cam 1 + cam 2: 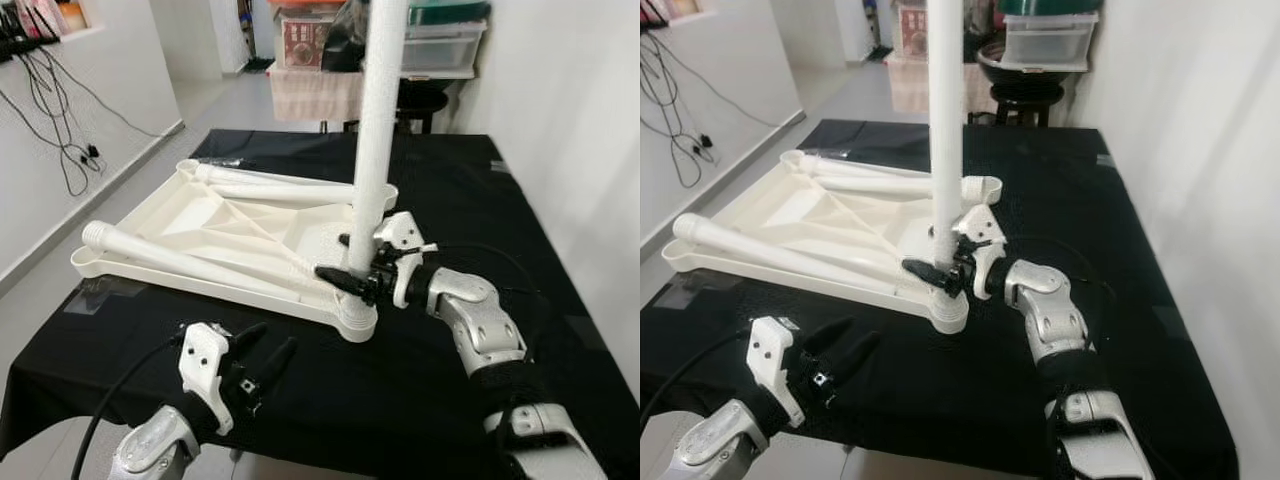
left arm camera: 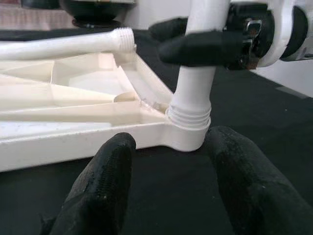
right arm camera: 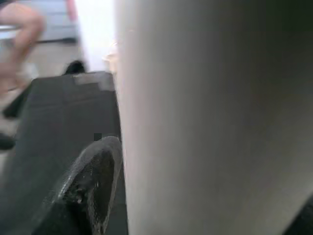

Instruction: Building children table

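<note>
A white plastic tabletop (image 1: 230, 235) lies upside down on the black cloth. One white table leg (image 1: 378, 130) stands upright in the near right corner socket (image 1: 357, 320). My right gripper (image 1: 352, 268) is shut on that leg just above the socket; the leg's white surface (image 3: 210, 117) is pressed against one black finger (image 3: 93, 181). Three loose legs (image 1: 180, 262) (image 1: 270, 180) lie across the tabletop. My left gripper (image 1: 262, 365) is open, low at the table's front edge, pointing at the socket (image 2: 188, 125) from a short distance.
The black-covered table (image 1: 440, 380) has a white wall close along its right side. Cables hang on the left wall (image 1: 70, 140). Beyond the table stand storage bins (image 1: 440, 45) and a stool (image 1: 420, 100). A person's legs (image 3: 19, 29) appear blurred in the right wrist view.
</note>
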Robot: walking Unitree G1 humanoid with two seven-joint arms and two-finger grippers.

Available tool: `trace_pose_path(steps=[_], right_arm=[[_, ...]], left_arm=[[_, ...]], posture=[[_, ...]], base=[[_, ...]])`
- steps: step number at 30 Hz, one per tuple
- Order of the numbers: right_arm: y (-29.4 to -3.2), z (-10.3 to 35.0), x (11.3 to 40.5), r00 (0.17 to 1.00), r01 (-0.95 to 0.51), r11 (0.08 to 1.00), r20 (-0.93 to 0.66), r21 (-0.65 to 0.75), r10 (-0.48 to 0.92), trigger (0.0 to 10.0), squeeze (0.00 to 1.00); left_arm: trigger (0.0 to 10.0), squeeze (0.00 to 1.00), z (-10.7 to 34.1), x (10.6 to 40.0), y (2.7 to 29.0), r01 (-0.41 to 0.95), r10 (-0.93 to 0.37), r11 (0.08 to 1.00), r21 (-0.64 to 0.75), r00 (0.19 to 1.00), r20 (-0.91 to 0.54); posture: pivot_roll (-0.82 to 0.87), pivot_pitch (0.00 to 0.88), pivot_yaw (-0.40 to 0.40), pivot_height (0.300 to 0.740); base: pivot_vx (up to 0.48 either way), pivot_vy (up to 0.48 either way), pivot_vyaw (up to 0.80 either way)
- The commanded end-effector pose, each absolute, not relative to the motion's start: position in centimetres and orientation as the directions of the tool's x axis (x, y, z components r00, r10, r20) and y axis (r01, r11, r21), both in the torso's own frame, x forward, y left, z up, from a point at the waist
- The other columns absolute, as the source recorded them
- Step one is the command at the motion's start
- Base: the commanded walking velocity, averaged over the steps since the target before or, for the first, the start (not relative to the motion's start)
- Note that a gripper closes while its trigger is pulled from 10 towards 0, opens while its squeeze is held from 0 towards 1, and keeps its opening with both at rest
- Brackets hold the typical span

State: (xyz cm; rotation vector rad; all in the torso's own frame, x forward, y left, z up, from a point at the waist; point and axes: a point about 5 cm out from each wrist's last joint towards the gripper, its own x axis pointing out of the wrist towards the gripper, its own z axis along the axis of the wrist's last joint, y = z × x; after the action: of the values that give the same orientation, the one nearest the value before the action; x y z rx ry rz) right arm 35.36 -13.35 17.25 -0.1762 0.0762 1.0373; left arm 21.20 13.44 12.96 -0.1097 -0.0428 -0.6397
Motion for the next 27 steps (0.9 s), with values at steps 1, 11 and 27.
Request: trace_pose_path(steps=[1, 11, 27], right_arm=[[-12.8, 17.4, 35.6, 0.456, -0.890, 0.446, -0.148, -0.097, 0.877, 10.0, 0.00], [-14.2, 17.6, 35.9, 0.357, -0.933, 0.359, -0.138, -0.012, 0.924, 0.0, 0.00], [-13.5, 13.6, 35.7, 0.921, -0.361, 0.929, -0.186, -0.082, 0.341, 0.0, 0.00]], left_arm=[[10.0, 0.00, 13.2, 21.1, 13.4, 0.592, -0.586, 0.800, -0.100, 0.806, 0.088], [10.0, 0.00, 13.0, 21.0, 12.9, 0.604, -0.599, 0.789, -0.108, 0.797, 0.084], [10.0, 0.00, 14.2, 22.5, 13.2, 0.620, -0.608, 0.772, -0.138, 0.784, 0.122]], posture=[[0.05, 0.006, 0.000, 0.740], [0.05, 0.012, 0.006, 0.740], [0.02, 0.031, -0.001, 0.740]], base=[[0.000, 0.000, 0.00], [0.000, 0.000, 0.00], [0.000, 0.000, 0.00]])
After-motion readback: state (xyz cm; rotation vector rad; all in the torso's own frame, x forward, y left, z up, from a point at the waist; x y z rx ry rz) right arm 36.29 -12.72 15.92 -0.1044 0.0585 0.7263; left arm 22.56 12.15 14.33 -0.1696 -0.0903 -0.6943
